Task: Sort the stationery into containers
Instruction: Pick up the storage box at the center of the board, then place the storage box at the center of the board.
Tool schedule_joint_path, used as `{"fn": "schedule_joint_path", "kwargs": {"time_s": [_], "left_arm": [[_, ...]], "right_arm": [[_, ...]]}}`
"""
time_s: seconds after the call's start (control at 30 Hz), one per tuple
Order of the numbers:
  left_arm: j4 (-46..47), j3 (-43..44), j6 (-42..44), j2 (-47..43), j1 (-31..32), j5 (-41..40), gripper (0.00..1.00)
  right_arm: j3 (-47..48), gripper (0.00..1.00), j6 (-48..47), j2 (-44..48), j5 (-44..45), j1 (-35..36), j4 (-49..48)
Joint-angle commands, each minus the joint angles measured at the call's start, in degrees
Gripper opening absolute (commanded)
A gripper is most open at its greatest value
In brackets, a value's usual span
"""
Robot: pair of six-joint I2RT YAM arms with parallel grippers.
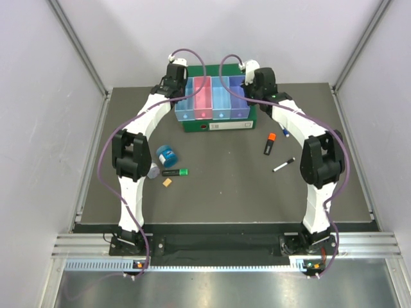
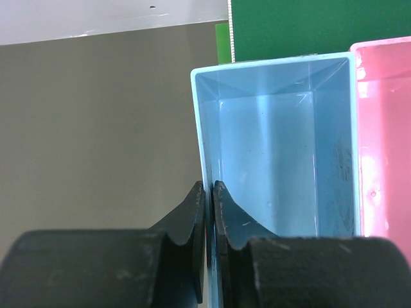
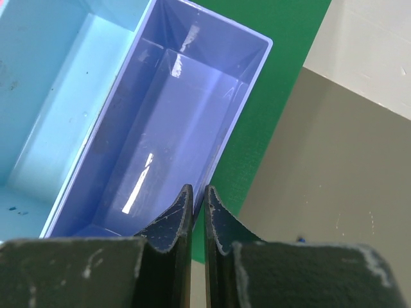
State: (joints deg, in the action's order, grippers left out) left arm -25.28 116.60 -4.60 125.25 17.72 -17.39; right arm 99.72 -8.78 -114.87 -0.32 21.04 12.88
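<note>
Four joined translucent bins stand on the green binder (image 1: 218, 124): light blue (image 1: 186, 106), pink (image 1: 203, 102), light blue (image 1: 221, 104), purple (image 1: 239, 102). All look empty. My left gripper (image 1: 180, 96) (image 2: 209, 187) is shut on the left wall of the leftmost light blue bin (image 2: 276, 147). My right gripper (image 1: 250, 95) (image 3: 198, 191) is shut on the right wall of the purple bin (image 3: 167, 122). On the table lie a blue tin (image 1: 167, 155), a grey tin (image 1: 153, 171), a green-capped highlighter (image 1: 174, 172), an orange block (image 1: 167, 182), an orange-capped highlighter (image 1: 270, 144), a black-capped pen (image 1: 283, 165) and a blue-capped pen (image 1: 284, 133).
The binder lies at the back middle of the dark mat (image 1: 225, 192). White walls with metal posts close in the sides and the back. The pink bin (image 2: 385, 128) adjoins the left bin in the left wrist view. The arms arch over both clusters of items.
</note>
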Motion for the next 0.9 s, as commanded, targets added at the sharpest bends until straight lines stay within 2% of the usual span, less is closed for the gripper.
{"fn": "schedule_joint_path", "kwargs": {"time_s": [0.0, 0.27, 0.5, 0.7, 0.87], "left_arm": [[4.0, 3.4, -0.4, -4.7, 4.0, 7.6, 0.00], [0.4, 3.0, -1.5, -8.3, 5.1, 8.5, 0.00], [-1.1, -1.4, -1.8, -13.7, 6.5, 9.9, 0.00], [-3.4, -7.5, -2.7, -18.1, 8.5, 11.8, 0.00], [-3.6, -15.9, -3.3, -22.5, 10.9, 12.8, 0.00]], "right_arm": [[1.1, 0.00, 1.4, 6.1, -8.6, 5.3, -3.6], [-0.4, 0.00, 1.6, 9.0, -7.9, 6.1, -2.5], [-2.7, 0.00, 1.7, 12.1, -7.2, 6.5, -1.8], [-6.4, 0.00, 1.8, 16.2, -6.8, 7.0, 0.2], [-11.0, 0.00, 1.7, 21.5, -5.8, 8.2, 2.1]]}}
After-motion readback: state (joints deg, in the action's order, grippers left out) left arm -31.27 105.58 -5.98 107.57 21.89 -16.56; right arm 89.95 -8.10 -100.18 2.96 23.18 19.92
